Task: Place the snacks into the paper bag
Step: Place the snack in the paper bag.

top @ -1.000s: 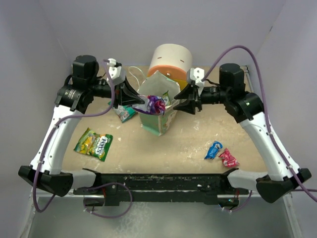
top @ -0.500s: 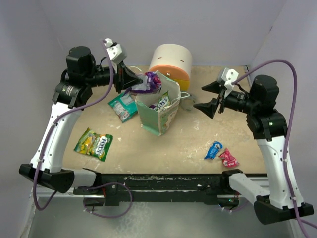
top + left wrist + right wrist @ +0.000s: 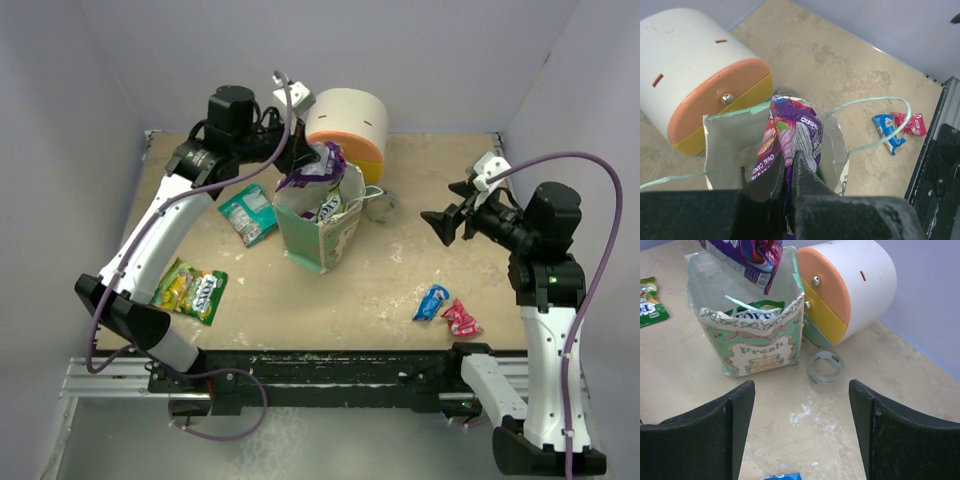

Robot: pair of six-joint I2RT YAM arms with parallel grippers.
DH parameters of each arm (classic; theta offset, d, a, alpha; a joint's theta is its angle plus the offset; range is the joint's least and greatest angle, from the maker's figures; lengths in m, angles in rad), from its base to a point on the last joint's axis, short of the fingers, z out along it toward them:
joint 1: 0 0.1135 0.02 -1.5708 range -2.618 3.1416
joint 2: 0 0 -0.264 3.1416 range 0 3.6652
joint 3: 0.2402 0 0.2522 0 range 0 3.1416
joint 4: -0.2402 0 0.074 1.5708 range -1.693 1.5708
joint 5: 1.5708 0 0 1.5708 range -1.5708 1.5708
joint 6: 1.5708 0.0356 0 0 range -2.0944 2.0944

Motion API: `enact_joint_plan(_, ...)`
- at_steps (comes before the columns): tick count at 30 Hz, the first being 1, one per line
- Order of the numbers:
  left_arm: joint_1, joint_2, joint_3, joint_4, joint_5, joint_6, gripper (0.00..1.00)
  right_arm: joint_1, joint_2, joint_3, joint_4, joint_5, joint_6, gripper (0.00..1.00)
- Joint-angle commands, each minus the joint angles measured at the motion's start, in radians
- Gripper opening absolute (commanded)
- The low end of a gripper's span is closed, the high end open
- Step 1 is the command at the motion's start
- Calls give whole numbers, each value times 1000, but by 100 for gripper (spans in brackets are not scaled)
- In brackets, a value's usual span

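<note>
The mint-green paper bag (image 3: 322, 232) stands open at mid-table, with a green-white packet (image 3: 758, 312) inside. My left gripper (image 3: 306, 160) is shut on a purple packet (image 3: 320, 166) and holds it over the bag's far rim. In the left wrist view the packet (image 3: 799, 134) hangs into the bag's white inside (image 3: 729, 145) from my gripper (image 3: 788, 161). My right gripper (image 3: 449, 216) is open and empty, right of the bag (image 3: 760, 347). On the table lie a teal packet (image 3: 248, 213), a yellow-green packet (image 3: 190, 290), a blue packet (image 3: 431, 301) and a red packet (image 3: 461, 318).
The round cream-orange-yellow drawer unit (image 3: 346, 124) lies just behind the bag. A small clear ring (image 3: 380, 203) lies between the bag and my right gripper (image 3: 800, 390). The table's near edge has a black rail (image 3: 320, 365).
My left arm has swung right with the purple packet, from the bag's left side to over its opening. My right gripper has drawn back from the bag to the right.
</note>
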Motion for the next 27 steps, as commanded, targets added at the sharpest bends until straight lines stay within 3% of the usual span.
enact_joint_plan(1,-42,27,67,-1,-122,39,0,-26,-17,0,64,-29,29,78)
enact_joint_plan(13,-77,136,41,-9,-192,84,0,-46,-13,3,71,-36,31,79)
enact_joint_plan(27,-89,197,-35,42,-156,60,3,-59,-15,-22,95,-34,48,81)
